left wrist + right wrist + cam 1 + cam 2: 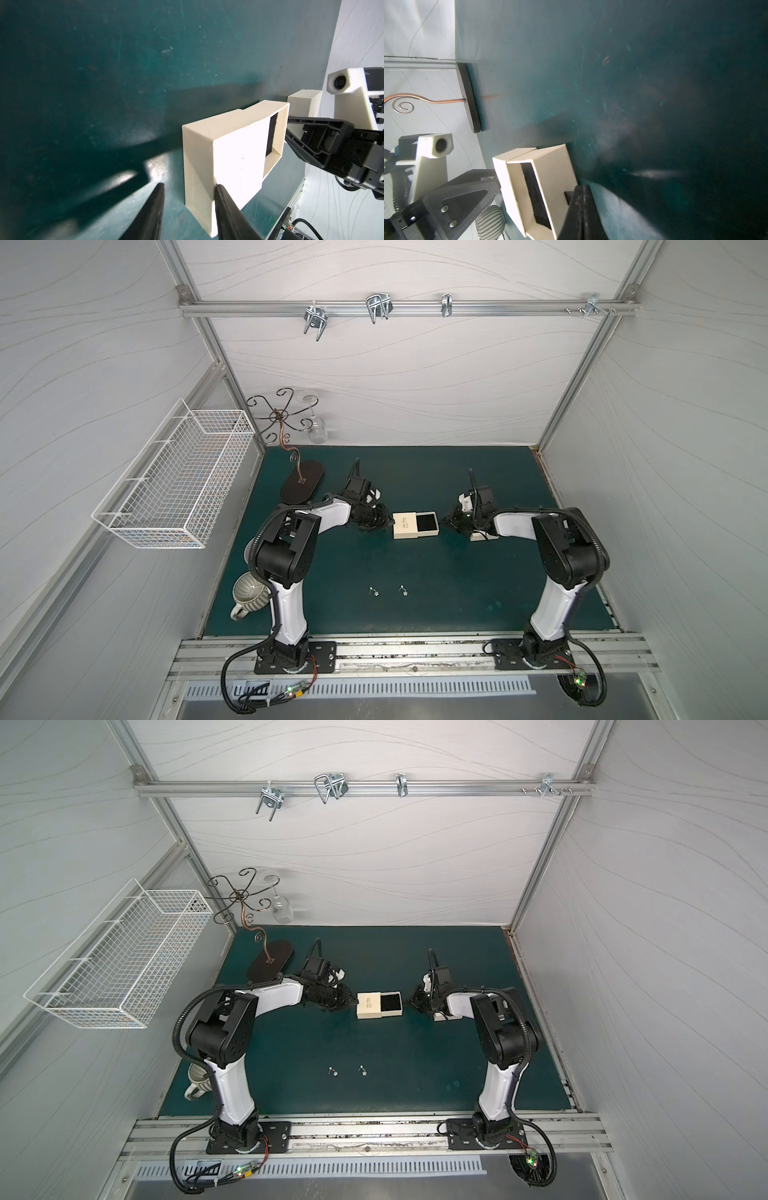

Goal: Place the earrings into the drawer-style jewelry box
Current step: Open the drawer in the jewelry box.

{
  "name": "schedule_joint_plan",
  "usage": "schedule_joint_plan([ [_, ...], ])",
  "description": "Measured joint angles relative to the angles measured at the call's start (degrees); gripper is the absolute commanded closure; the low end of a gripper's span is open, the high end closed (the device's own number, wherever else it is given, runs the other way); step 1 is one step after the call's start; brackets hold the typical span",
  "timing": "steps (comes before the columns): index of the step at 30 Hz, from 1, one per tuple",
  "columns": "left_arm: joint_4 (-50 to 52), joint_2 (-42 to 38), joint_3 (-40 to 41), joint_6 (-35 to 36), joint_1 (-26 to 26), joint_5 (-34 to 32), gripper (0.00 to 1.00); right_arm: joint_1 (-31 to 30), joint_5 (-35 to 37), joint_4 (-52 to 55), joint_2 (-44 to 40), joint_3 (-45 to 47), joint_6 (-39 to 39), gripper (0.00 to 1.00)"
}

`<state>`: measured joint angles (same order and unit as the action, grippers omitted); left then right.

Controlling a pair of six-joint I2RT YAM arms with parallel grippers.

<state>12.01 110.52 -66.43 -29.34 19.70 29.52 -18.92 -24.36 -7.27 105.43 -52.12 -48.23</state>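
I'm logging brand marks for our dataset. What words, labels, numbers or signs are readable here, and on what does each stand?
Jewelry box sleeve, top face: small dark script-like print, too small and blurred to read in both top views, and washed out by glare in the left wrist view.
Nothing else: no other word, number or sign can be made out in any view.

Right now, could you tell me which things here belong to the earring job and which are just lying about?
Job: earrings on the mat; jewelry box, drawer pulled out; left claw and right claw at its ends.
Lying about: wire basket; mug; scrolled stand with a hanging glass; hooks on the rail.
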Motion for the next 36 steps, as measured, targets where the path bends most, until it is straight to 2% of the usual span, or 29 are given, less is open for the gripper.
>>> schedule_joint_plan([
  [13, 0.72, 0.0, -0.31, 0.22, -0.22, 0.0, 0.57, 0.26, -0.74, 0.09, -0.39, 0.15, 0.09, 1.0],
  [16, 0.87, 0.02, -0.33, 0.24, -0.22, 0.0, 0.57, 0.26, -1.2, 0.09, -0.39, 0.13, 0.09, 0.92],
  [24, 1.51, 0.0, -0.63, 0.39, -0.22, 0.0, 0.56, 0.24, -1.38, 0.59, -0.39, -0.46, 0.31, 0.8],
  [30, 2.23, 0.02, -0.94, 0.76, -0.24, -0.52, 0.45, 0.26, -1.01, 3.48, -0.9, -1.64, 1.62, 0.76],
  [36, 3.1, 0.0, -0.96, 0.59, -0.33, -0.85, 0.4, 0.24, -0.11, 6.29, -3.26, -2.69, 3.04, 0.75],
])
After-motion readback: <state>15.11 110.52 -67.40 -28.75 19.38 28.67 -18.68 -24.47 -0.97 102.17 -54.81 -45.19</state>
